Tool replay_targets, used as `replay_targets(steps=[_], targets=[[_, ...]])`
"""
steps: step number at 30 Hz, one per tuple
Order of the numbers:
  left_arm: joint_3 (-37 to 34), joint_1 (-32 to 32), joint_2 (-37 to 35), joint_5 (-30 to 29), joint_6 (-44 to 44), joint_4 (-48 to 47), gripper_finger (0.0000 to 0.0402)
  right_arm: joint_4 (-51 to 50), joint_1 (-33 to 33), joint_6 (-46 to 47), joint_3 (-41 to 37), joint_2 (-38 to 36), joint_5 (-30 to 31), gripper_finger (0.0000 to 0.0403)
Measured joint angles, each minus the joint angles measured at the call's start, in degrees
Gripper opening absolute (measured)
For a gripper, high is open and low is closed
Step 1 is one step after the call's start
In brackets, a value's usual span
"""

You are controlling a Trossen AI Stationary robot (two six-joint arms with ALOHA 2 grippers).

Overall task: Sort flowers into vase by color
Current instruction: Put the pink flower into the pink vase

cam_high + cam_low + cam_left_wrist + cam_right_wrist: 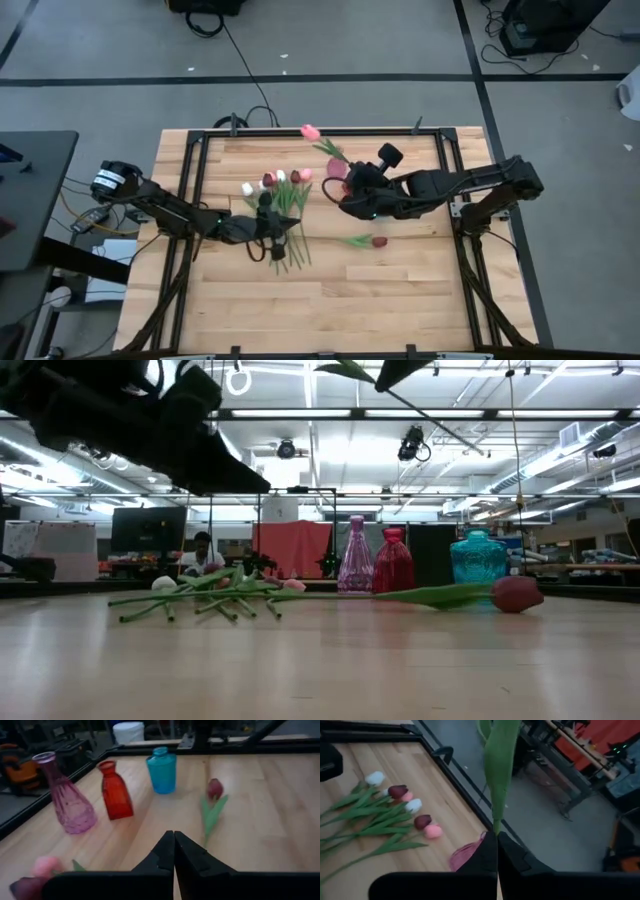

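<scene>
My right gripper [347, 188] hangs over the vases near the table's far edge, shut on a pink tulip [310, 131] whose head leans out past that edge. The mouth of the pink vase [466, 856] lies just beneath its fingers. A pile of white, pink and dark red tulips [280, 205] lies flat on the wood at mid-table. My left gripper [174, 851] is shut and empty above the pile's stems [283, 226]. One dark red tulip [377, 241] lies alone on its side toward the table's right. Pink [65, 795], red [114, 790] and blue [162, 770] vases stand upright in a row. My right gripper pinches the pink tulip's stem between its two fingers, just below the long green leaf [496, 815]. The fingers lie across the stem, reaching in from the table's right. The tulip is lifted clear and stands up out of the hold, tilted toward the far edge. Its lower end sticks out below the fingers.
A black metal frame [200, 135] runs around the table's edges. Bare wood [330, 300] fills the near half of the table. In the low view a person [203, 552] sits far behind the table, beyond the vases [392, 560].
</scene>
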Motion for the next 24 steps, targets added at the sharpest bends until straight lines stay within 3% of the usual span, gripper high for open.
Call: replay_targets(steps=[4, 9, 18, 24], targets=[[-3.81, -1.29, -0.31, 0.12, 1.23, 7.88, 0.0008, 10.3, -0.33, -0.28, -9.97, -4.21, -3.06, 0.0004], [-8.36, -1.46, -0.5, 2.26, 1.73, 17.05, 0.0008, 36.98, -2.48, -10.94, -25.75, -12.52, -9.67, 0.0004], [-8.89, -1.46, -0.48, 4.02, 1.88, 17.1, 0.0008, 63.02, -5.57, -16.62, -49.92, -28.33, -11.9, 0.0004], [-8.89, -1.43, -5.66, 7.43, 2.98, 11.16, 0.0007, 74.38, -5.72, -18.91, -59.39, -36.53, -13.57, 0.0004]])
